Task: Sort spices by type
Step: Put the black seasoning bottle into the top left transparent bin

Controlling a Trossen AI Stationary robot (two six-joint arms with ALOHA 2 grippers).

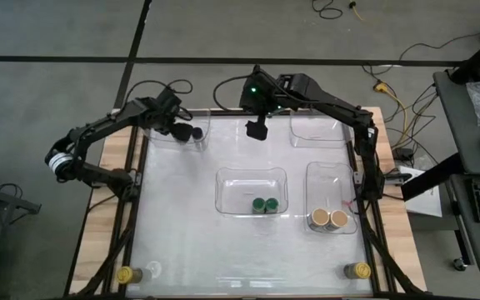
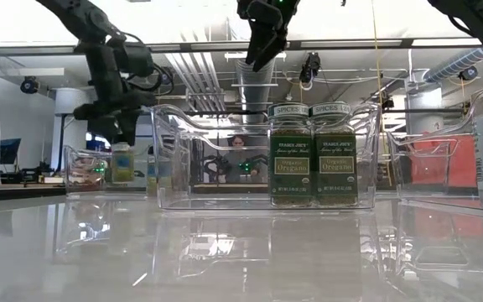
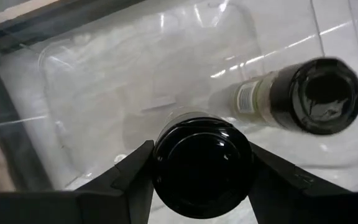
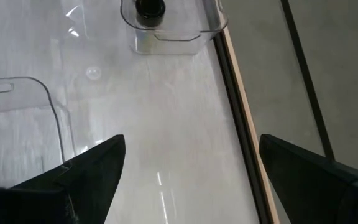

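My left gripper (image 1: 179, 129) is over the far-left clear tray (image 1: 158, 140) and is shut on a black-lidded jar (image 3: 202, 167). A second black-lidded jar (image 1: 197, 133) (image 3: 316, 96) stands on that tray's floor beside it. Two green-lidded jars (image 1: 265, 204) (image 2: 313, 155) stand in the centre tray (image 1: 232, 179). Two tan-lidded jars (image 1: 329, 219) stand in the right tray (image 1: 319, 177). Two yellow-lidded jars (image 1: 125, 273) (image 1: 357, 270) stand on the table near its near edge. My right gripper (image 1: 257, 130) (image 4: 191, 155) hangs open above the table, touching nothing. My left gripper pinches the black-lidded jar between its two fingers (image 3: 135, 174), one on each side just below the lid (image 3: 202, 149). The fingers come from above, pointing down into the tray. The jar stays upright. Whether its base rests on the tray floor I cannot tell.
A further clear tray (image 1: 319, 137) lies at the far right. Dark frame rails (image 1: 132, 208) run along both sides of the table. The shiny tabletop between the trays and the near edge is bare apart from the two yellow-lidded jars. A person sits far behind the table (image 2: 238, 147).
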